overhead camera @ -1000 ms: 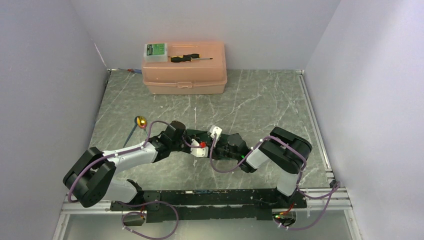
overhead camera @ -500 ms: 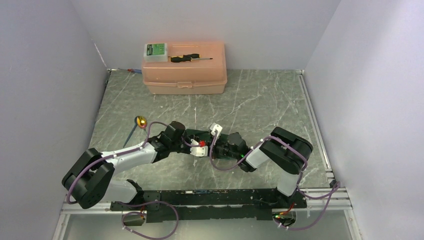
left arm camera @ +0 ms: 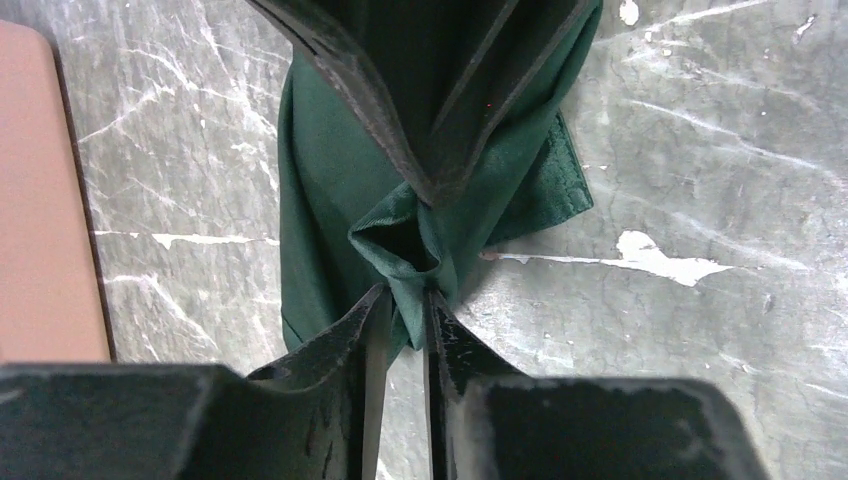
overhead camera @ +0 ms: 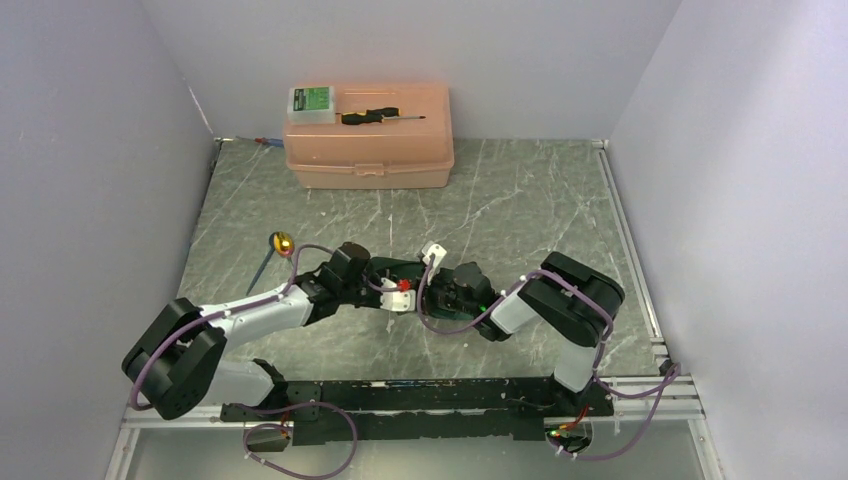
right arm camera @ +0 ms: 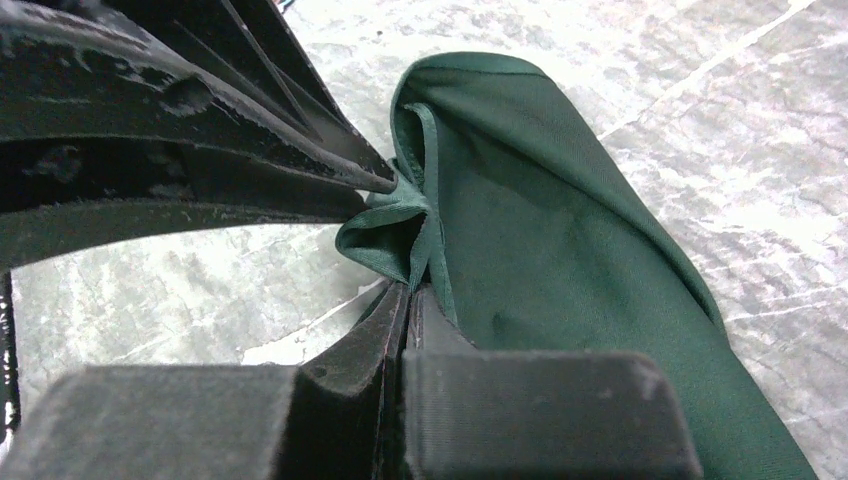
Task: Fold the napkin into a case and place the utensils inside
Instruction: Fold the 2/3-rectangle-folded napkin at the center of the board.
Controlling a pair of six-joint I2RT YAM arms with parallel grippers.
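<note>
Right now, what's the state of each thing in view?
napkin: bunched, not yet a case, pinched by the right gripper
left gripper: slightly open around a napkin fold
right gripper: shut on the napkin's edge
gold-headed utensil: lying loose, apart from the napkin
pink box: lid closed
screwdriver: lying on the box lid

— What sort of place are we looking at?

— A robotics lab, I'm thinking, and a closed test cell at that. Plain pale walls are boxing in a marble-patterned desk on three sides, and aluminium rails are framing its edge.

— Anything else pointing that way?

— The left arm and right arm are sitting bolted at the near edge, with purple cables looping off them. A salmon plastic toolbox is standing at the back, with a screwdriver lying on its lid.
</note>
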